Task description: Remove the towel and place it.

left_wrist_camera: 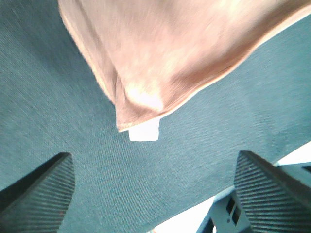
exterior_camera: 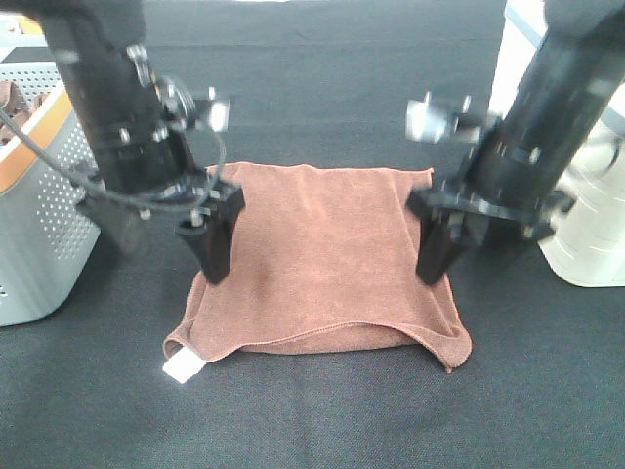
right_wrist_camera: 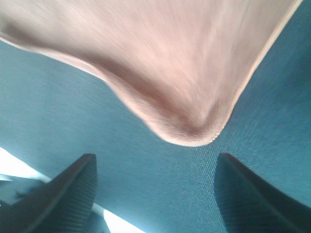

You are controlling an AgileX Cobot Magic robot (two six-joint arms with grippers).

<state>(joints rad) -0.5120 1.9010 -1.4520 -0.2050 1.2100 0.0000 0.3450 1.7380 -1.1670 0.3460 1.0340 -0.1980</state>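
A brown towel (exterior_camera: 322,259) lies folded flat on the black table, with a white tag (exterior_camera: 183,367) at its near left corner. My left gripper (exterior_camera: 213,244) stands over the towel's left edge, open and empty. My right gripper (exterior_camera: 439,249) stands over its right edge, open and empty. In the left wrist view the open gripper (left_wrist_camera: 153,155) faces the towel's tagged corner (left_wrist_camera: 144,130) without touching it. In the right wrist view the open gripper (right_wrist_camera: 156,156) faces a rounded towel corner (right_wrist_camera: 194,133), also apart from it.
A grey perforated basket (exterior_camera: 39,215) with an orange rim stands at the left edge. A white container (exterior_camera: 591,225) stands at the right edge. The black table cloth (exterior_camera: 322,420) surrounds the towel.
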